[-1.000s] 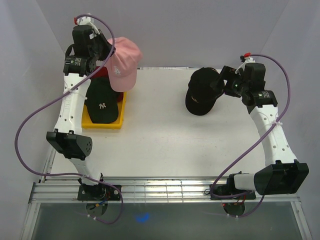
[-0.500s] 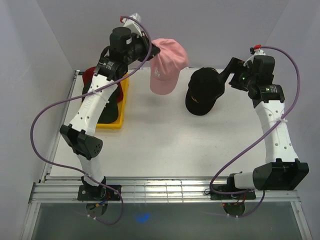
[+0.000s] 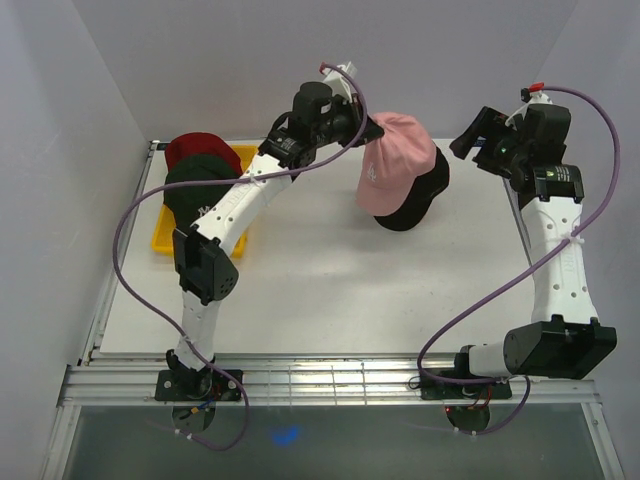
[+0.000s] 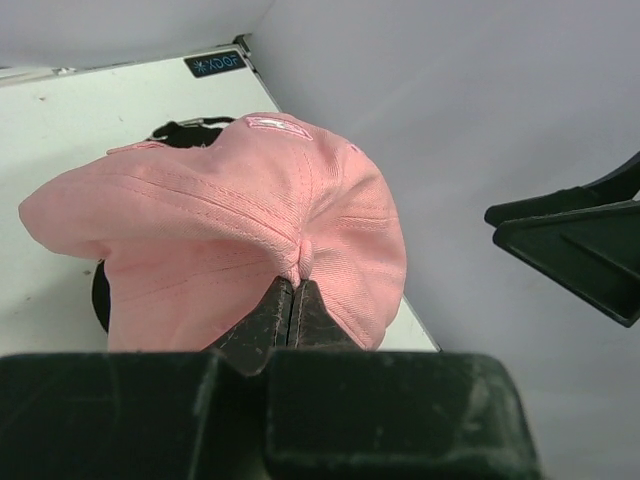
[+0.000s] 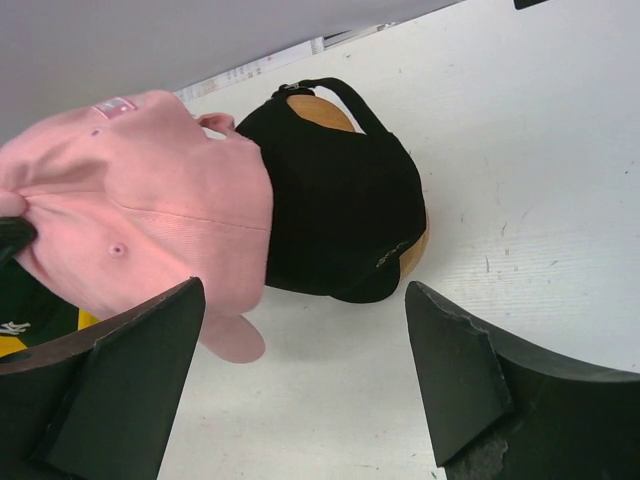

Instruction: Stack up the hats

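Top external view, and I'm reading from my edge outward: the bare white table [image 3: 330,290] fills the near half. Further out on the left sits the yellow tray [image 3: 163,240], and in it I see the dark green cap [image 3: 200,192] with its white logo facing up. The dark red cap [image 3: 200,150] lies just beyond it at the tray's far end, tucked partly under the green one. My left arm [image 3: 240,205] stretches from the near left across to the far middle. Out there the left fingers [image 3: 368,128] are pinched tight on the crown of the pink cap [image 3: 395,165], which hangs in the air. On the left wrist camera I can see the two fingers [image 4: 268,318] pressed together with a fold of pink fabric [image 4: 250,220] bunched between their tips, brim drooping to the left. Right behind and under the pink one is the black cap [image 3: 428,195], sitting on the wooden stand [image 5: 318,108] on the far right part of the table; the pink cap covers its left side from above. I can't tell whether the two are touching. On the right wrist camera the right fingers [image 5: 120,390] stand wide apart with nothing between them. They look down at the black cap [image 5: 340,200] with the pink cap [image 5: 130,220] overlapping it from the left. From above, those fingers [image 3: 478,135] hover just right of the caps.
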Controlling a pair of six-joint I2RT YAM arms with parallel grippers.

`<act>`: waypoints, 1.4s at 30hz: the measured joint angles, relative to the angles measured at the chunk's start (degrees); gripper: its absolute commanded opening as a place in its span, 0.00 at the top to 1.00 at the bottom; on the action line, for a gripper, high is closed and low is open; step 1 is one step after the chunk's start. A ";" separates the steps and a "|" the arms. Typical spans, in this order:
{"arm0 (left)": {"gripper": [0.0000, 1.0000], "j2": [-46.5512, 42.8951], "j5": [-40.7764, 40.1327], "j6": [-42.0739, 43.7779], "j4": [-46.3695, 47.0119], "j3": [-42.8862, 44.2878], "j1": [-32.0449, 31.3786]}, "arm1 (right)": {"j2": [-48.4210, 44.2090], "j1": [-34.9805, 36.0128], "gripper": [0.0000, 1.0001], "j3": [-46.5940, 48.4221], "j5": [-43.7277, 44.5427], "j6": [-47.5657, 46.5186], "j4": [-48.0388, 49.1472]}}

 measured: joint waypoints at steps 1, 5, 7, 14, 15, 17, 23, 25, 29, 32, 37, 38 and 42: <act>1.00 0.74 0.31 -0.20 0.46 0.00 -0.42 | 0.09 -0.26 0.13 0.00 -0.17 0.02 -0.11; 1.00 3.28 0.85 -0.57 1.86 0.02 -1.51 | 0.20 -0.96 0.14 0.00 -0.68 0.02 -0.22; 1.00 4.20 1.25 -0.55 2.43 0.02 -1.95 | 0.20 -1.14 0.14 0.00 -0.85 0.02 -0.24; 1.00 7.04 3.52 -0.02 6.05 -0.02 -3.23 | 0.20 -1.73 0.14 -0.02 -1.29 0.02 -0.31; 1.00 7.23 3.74 0.00 6.16 -0.02 -3.37 | 0.20 -1.79 0.14 -0.02 -1.33 0.02 -0.31; 1.00 7.50 4.17 0.17 6.29 -0.02 -3.61 | 0.20 -1.92 0.14 -0.02 -1.49 0.02 -0.31; 1.00 7.56 6.64 1.51 10.62 -0.55 -4.04 | 0.35 -2.16 0.14 -0.04 -2.10 0.02 -0.31; 1.00 7.56 6.80 2.01 12.37 -0.55 -4.28 | 0.48 -2.16 0.14 -0.04 -2.14 0.02 -0.33; 1.00 7.56 6.40 2.93 13.16 -0.24 -4.59 | 0.74 -2.21 0.14 -0.04 -2.19 0.02 -0.46; 1.00 7.58 6.03 3.39 12.87 -0.11 -4.61 | 0.92 -2.21 0.14 -0.04 -2.29 0.02 -0.50; 1.00 6.91 4.98 3.85 15.30 -5.75 -4.59 | 1.01 -2.21 0.14 -0.04 -2.40 0.02 -0.50; 1.00 6.86 4.76 3.85 15.47 -7.41 -4.59 | 1.01 -2.21 0.14 -0.04 -2.40 0.02 -0.52; 1.00 6.99 3.41 4.07 14.08 -11.21 -4.55 | 1.01 -2.21 0.14 -0.13 -2.40 0.00 -0.52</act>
